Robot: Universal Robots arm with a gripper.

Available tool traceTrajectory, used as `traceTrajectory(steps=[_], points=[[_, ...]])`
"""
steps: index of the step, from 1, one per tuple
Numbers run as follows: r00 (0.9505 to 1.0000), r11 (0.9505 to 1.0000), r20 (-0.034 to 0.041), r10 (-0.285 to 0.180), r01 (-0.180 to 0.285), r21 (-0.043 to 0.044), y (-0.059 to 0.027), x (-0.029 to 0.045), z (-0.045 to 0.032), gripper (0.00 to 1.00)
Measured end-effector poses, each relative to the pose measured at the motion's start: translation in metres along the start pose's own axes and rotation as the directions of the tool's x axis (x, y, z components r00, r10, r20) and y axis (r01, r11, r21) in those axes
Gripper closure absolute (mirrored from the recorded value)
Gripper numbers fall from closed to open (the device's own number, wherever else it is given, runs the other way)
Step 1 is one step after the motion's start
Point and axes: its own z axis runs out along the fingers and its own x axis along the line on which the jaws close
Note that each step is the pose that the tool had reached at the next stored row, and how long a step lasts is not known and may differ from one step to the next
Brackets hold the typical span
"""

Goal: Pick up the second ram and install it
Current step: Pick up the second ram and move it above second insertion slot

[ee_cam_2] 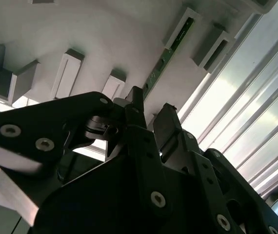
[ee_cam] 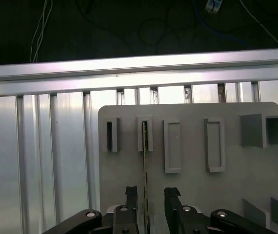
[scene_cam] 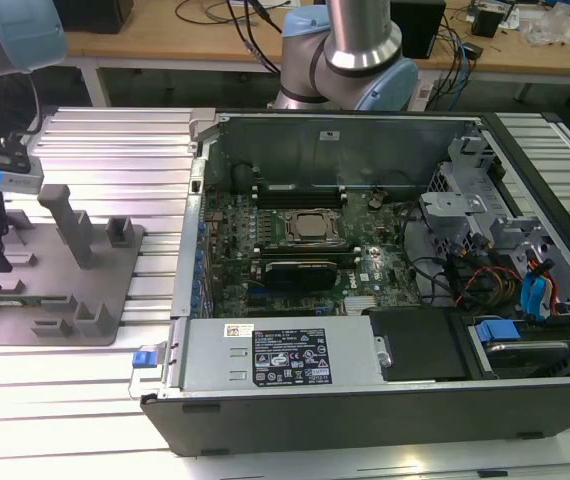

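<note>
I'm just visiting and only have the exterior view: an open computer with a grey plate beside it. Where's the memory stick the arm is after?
Observer: In the first wrist view, the second ram stands on edge, slotted into the grey plate.
Operator: Has the arm got hold of it?
Observer: Not yet. The gripper is lined up over the stick with its fingers open, one on each side of it.
</note>
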Motion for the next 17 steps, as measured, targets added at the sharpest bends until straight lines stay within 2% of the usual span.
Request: traceTrajectory(steps=[10, 17], points=[[0.9996, 0.9996, -0.0018, -0.029, 0.029, 0.0007, 0.0034, 0.0, 0.0111, 0.66], [0.9981, 0.9981, -0.0048, -0.062, 0.062, 0.0012, 0.0034, -0.0002, 0.0223, 0.66]])
